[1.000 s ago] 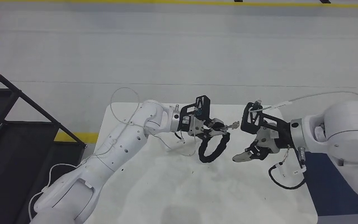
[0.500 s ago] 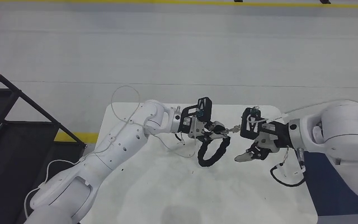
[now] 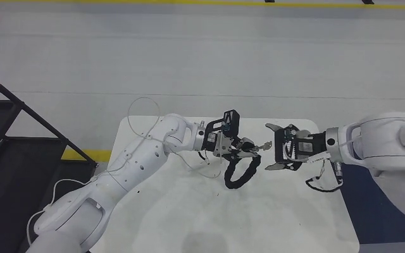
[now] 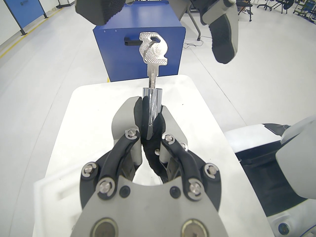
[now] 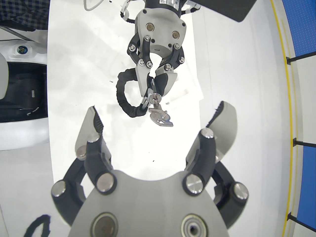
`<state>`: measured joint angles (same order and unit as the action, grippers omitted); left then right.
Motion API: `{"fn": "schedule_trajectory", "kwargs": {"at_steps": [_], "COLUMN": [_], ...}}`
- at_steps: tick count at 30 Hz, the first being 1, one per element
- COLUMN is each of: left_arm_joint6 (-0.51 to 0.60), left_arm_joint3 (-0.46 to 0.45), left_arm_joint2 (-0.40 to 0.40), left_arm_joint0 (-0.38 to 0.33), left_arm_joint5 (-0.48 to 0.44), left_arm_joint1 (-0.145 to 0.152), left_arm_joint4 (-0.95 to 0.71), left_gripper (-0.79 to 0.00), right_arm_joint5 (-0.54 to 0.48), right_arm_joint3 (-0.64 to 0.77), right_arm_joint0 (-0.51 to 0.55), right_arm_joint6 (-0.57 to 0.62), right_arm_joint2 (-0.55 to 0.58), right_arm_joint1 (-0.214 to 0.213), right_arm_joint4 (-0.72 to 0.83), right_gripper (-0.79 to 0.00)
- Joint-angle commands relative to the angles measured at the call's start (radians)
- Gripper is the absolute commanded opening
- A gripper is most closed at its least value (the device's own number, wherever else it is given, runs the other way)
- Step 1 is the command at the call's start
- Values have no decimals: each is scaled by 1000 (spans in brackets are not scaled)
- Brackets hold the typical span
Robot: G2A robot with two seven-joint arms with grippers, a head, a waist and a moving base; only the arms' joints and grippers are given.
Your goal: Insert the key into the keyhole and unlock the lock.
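Note:
My left gripper (image 3: 239, 147) is shut on a cable lock, clamping its chrome cylinder (image 4: 152, 99) between the pads. The lock's black cable (image 3: 240, 172) hangs in a loop below it, above the white table (image 3: 190, 209). A silver key (image 4: 153, 50) sticks out of the keyhole, its head toward the right arm. My right gripper (image 3: 271, 147) is open and faces the key head, one finger on each side and neither touching it. From the right wrist, the key (image 5: 161, 118) and cylinder (image 5: 155, 97) lie just beyond the spread fingers (image 5: 223, 114).
A blue cabinet (image 4: 138, 50) stands past the table's far end in the left wrist view. A black wire loop (image 3: 321, 187) hangs from the right arm. A dark rack (image 3: 25, 158) stands left of the table.
The right gripper has turned at the wrist and shifted toward the key, so its open fingers now bracket the key head. The left gripper has held the lock nearly still.

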<state>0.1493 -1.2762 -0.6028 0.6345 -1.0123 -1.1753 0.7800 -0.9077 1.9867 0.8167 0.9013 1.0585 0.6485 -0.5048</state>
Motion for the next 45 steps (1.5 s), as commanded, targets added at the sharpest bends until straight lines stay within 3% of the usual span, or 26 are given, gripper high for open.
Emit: {"fn": "schedule_trajectory", "kwargs": {"at_steps": [1,3,12,18,20,24,30,32,33,34,45], "left_arm_joint6": [-2,-3,-4,-3,-4,-8,-15,-17,-18,-19,-36], "left_arm_joint3": [0,-1,-22,-29,-29,-31,-32,-31,-31,-31,-40], "left_arm_joint2": [1,3,17,23,23,24,26,27,28,28,29], "left_arm_joint0": [0,0,1,-2,-2,-3,-5,-6,-6,-7,-6], "left_arm_joint5": [0,0,0,0,0,0,0,0,0,0,0], "left_arm_joint1": [1,2,9,15,16,20,24,25,26,26,29], "left_arm_joint4": [0,-1,-13,-19,-20,-24,-28,-29,-29,-29,-12], "left_gripper": [-785,-785,-785,-785,-785,-785,-785,-785,-785,-785,-785], "right_arm_joint5": [-3,-10,-5,-14,-15,-18,-23,-23,-23,-18,98], "right_arm_joint3": [2,6,31,39,42,46,55,57,56,51,-14], "right_arm_joint0": [4,6,15,21,24,31,40,44,45,48,77], "right_arm_joint6": [-8,-15,-47,-63,-67,-69,-76,-78,-80,-85,-28], "right_arm_joint2": [3,4,3,-5,-3,3,11,14,16,17,3], "right_arm_joint1": [-1,-1,-1,0,-1,-4,-8,-9,-9,-10,-15], "right_arm_joint4": [-21,-36,-92,-115,-118,-126,-135,-137,-138,-134,93], "right_gripper": [-563,-603,-619,-573,-597,-739,-631,-674,-751,-785,-785]}}
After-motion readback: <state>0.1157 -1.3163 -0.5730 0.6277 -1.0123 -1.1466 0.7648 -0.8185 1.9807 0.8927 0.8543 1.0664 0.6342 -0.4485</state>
